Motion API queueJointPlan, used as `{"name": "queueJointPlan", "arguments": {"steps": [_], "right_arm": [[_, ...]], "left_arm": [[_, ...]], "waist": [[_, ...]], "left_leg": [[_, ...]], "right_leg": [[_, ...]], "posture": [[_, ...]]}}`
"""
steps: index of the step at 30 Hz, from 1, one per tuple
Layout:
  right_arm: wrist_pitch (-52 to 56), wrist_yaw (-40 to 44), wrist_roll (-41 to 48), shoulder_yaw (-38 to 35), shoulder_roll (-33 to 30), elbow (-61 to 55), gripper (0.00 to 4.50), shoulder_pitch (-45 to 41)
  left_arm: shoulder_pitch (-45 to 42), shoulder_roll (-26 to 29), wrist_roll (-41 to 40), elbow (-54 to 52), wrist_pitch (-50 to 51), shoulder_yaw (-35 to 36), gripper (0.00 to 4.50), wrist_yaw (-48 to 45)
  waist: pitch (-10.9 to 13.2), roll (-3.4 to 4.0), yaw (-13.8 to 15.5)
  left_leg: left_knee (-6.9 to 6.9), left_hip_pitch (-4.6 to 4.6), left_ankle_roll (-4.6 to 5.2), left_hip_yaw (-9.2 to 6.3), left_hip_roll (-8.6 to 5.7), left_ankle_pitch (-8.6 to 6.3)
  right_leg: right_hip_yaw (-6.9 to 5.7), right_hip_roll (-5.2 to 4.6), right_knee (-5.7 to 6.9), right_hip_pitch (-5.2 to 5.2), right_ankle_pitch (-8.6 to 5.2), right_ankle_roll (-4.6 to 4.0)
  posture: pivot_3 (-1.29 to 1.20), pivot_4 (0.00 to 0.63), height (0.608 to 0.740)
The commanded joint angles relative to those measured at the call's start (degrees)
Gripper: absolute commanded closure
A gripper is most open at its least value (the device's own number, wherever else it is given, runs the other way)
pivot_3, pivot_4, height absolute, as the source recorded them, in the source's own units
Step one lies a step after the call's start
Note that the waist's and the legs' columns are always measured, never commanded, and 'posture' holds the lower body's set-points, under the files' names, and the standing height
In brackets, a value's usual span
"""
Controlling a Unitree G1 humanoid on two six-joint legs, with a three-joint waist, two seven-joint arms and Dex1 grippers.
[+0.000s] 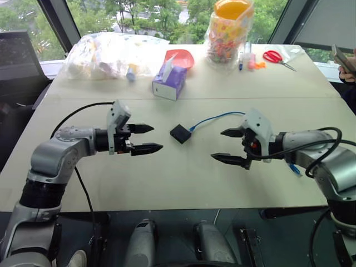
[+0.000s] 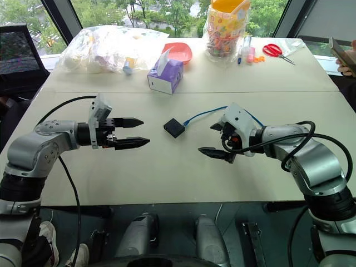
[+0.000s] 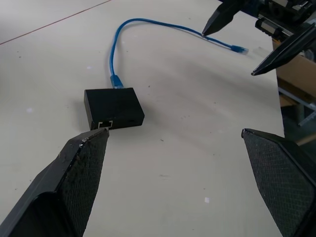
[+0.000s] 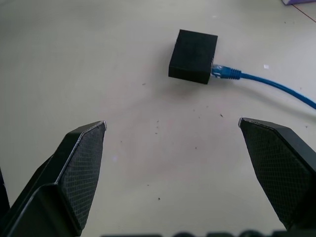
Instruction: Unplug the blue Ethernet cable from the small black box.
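The small black box [image 1: 180,133] is lying on the table [image 1: 167,178] with the blue Ethernet cable [image 1: 217,117] plugged in. The left gripper [image 1: 149,138] and right gripper [image 1: 227,146] are flanking the box, both spread wide, gripping nothing.

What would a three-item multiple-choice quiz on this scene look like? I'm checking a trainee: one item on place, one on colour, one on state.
1. Where is the black box?
A. Between the two end effectors
B. Beside the scissors
C. On top of the tissue box

2. What colour is the cable?
A. Red
B. Blue
C. Yellow

3. What state is the cable in?
A. Lying apart from the box
B. Gripped by the left end effector
C. Plugged into the box

Key: 1 A, the box lies on the table between the left end effector and the right end effector. 2 B, the cord is bright blue. 3 C, its plug sits in the box's side, and both end effectors are open and hold nothing.
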Motion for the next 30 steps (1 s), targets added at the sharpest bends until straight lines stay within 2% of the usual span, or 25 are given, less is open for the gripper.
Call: {"name": "queueJointPlan", "arguments": {"steps": [1, 10, 14, 18, 25, 30], "right_arm": [[-0.6, 1.2, 0.5, -0.1, -1.4, -0.5, 0.00, -2.1], [-1.1, 4.3, 0.0, 2.4, -3.0, 1.5, 0.00, -6.7], [-3.8, 6.4, -2.8, 5.6, -4.1, 3.9, 0.00, -9.2], [-9.7, 10.3, -8.3, 11.6, -3.5, 11.3, 0.00, -15.1], [-28.3, 19.3, -24.1, 25.5, 2.7, 34.6, 0.00, -29.6], [-44.5, 23.3, -35.2, 33.9, 15.3, 62.8, 0.00, -42.7]], "left_arm": [[-0.8, 1.2, -1.5, -1.0, -0.4, 2.0, 0.02, -1.7], [-1.1, 1.0, -2.0, -1.7, 0.1, 2.7, 0.02, -0.5], [-0.8, 0.6, -1.5, -1.8, -0.7, 2.7, 0.02, 0.6], [0.0, 0.2, 0.7, -1.7, -2.6, 2.1, 0.02, 2.2], [0.8, -1.6, 1.9, -2.0, -4.5, 2.5, 0.02, 4.8], [2.7, -2.1, 2.3, -4.3, -5.1, 3.4, 0.02, 7.3]], "waist": [[0.0, 0.00, 0.0], [0.0, 0.00, 0.0], [0.0, 0.00, 0.0], [0.0, 0.02, -0.2], [0.0, 0.06, -0.2], [0.1, 0.13, -0.5]], "left_leg": [[0.00, 0.00, 0.00, 0.00, 0.00, 0.00], [0.06, 0.00, 0.00, 0.02, 0.00, 0.00], [0.09, 0.01, 0.00, 0.02, 0.00, 0.00], [0.16, 0.01, 0.00, 0.05, 0.00, 0.00], [0.21, 0.03, 0.01, 0.07, 0.01, 0.00], [0.23, 0.03, 0.01, 0.19, 0.02, 0.01]], "right_leg": [[0.00, 0.00, 0.01, 0.00, -0.01, 0.01], [0.00, -0.01, 0.07, 0.01, 0.00, 0.03], [0.00, -0.01, 0.08, 0.01, 0.00, 0.04], [0.02, -0.01, 0.14, 0.00, 0.00, 0.04], [0.03, 0.04, 0.23, -0.01, 0.01, 0.07], [0.10, 0.05, 0.37, -0.08, 0.10, 0.27]], "posture": [[0.00, 0.150, 0.735], [0.00, 0.150, 0.735], [0.00, 0.150, 0.735], [0.00, 0.150, 0.735], [0.00, 0.150, 0.735], [0.00, 0.150, 0.735]]}}
